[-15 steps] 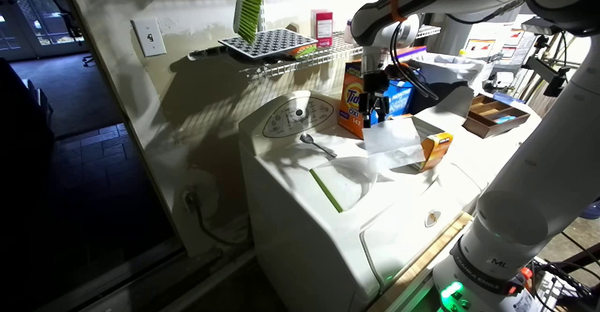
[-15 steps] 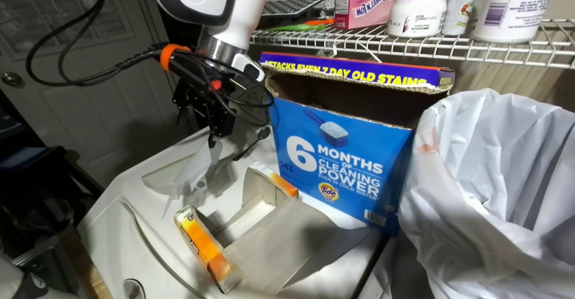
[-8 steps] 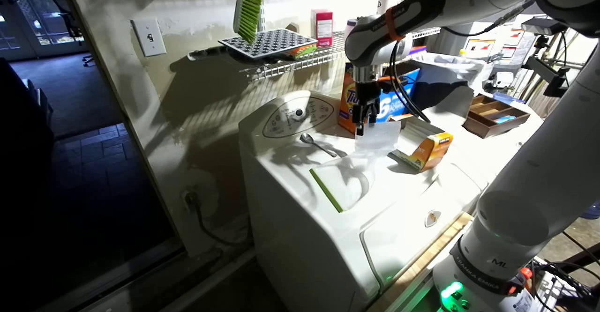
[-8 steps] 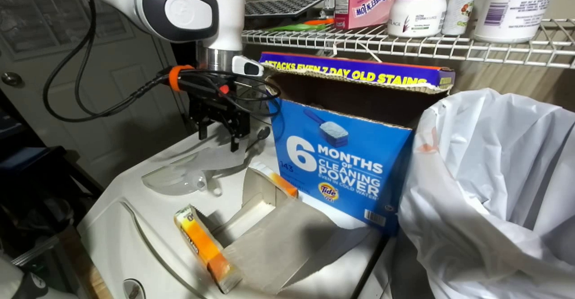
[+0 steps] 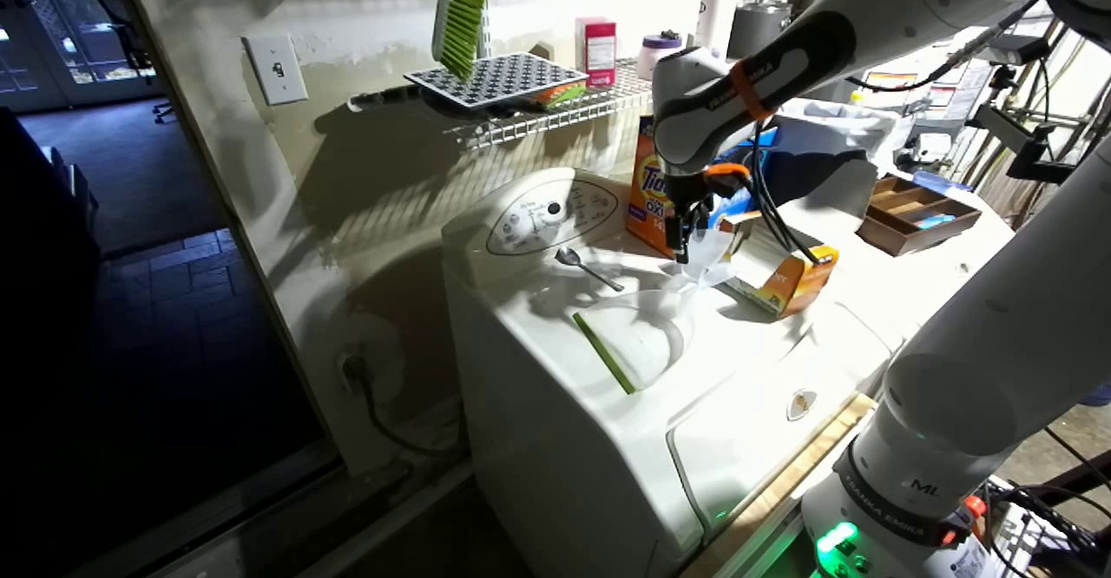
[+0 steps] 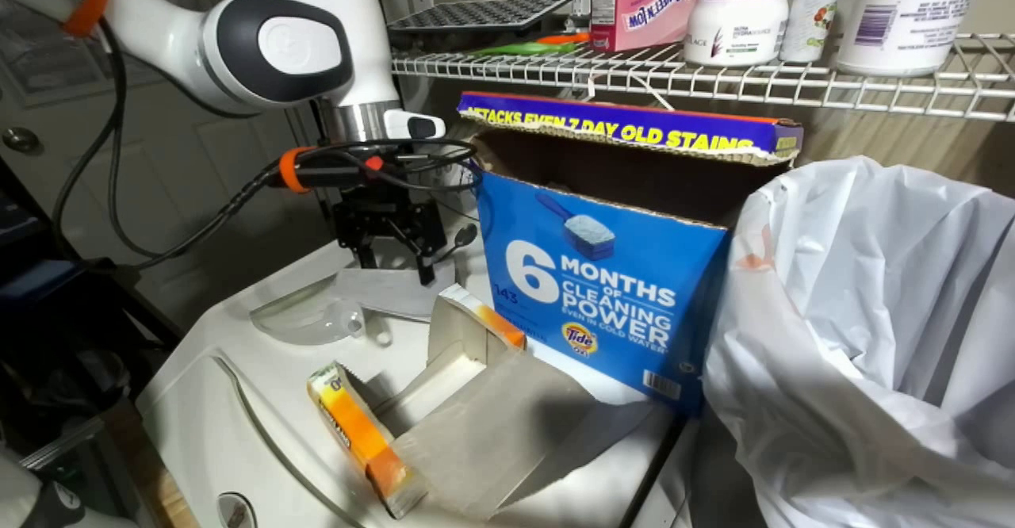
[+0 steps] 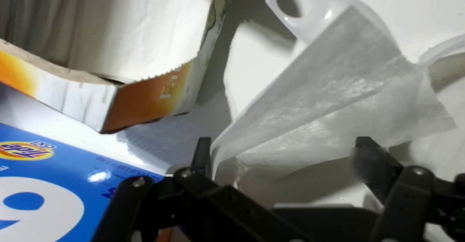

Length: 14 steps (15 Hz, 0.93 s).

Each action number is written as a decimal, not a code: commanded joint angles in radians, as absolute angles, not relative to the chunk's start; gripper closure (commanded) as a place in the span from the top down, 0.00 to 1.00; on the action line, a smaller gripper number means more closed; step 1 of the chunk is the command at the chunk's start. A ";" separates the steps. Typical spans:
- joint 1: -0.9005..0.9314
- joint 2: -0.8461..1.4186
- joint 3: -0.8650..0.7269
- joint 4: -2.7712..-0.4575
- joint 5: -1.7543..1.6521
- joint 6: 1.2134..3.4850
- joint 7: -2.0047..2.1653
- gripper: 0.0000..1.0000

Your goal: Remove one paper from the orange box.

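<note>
The paper, a thin translucent white sheet, shows in both exterior views (image 5: 707, 252) (image 6: 396, 294) and in the wrist view (image 7: 319, 107). It slants up from the white machine top. My gripper (image 5: 681, 248) is low over it, fingers pointing down. In the wrist view the gripper (image 7: 285, 144) is open; the sheet's curled edge lies against or just beside the left finger, apart from the right one. A low orange-yellow carton (image 5: 803, 283) lies open with white sheets inside (image 7: 145, 104). The upright orange-and-blue carton (image 6: 603, 298) stands close beside the gripper, its orange side (image 5: 649, 200) facing left.
A clear plastic pan (image 6: 309, 322) with a green edge (image 5: 603, 357) lies under and beside the sheet. A spoon (image 5: 590, 270) lies behind. A wire shelf (image 6: 714, 88) with bottles hangs above. A white-lined bin (image 6: 856, 314) and wooden tray (image 5: 920, 235) stand farther off.
My gripper has come down toward the machine top and turned. The paper, which hung spread out below it a second ago, has come down with it and is now folded lower by the fingers.
</note>
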<state>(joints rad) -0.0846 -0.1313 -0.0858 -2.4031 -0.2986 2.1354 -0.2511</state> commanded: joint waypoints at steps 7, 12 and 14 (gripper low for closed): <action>-0.100 -0.250 -0.034 -2.556 -0.756 2.300 0.117 1.00; -0.094 -0.290 -0.041 -2.560 -0.728 2.319 0.168 1.00; -0.091 -0.305 -0.048 -2.549 -0.681 2.315 0.164 1.00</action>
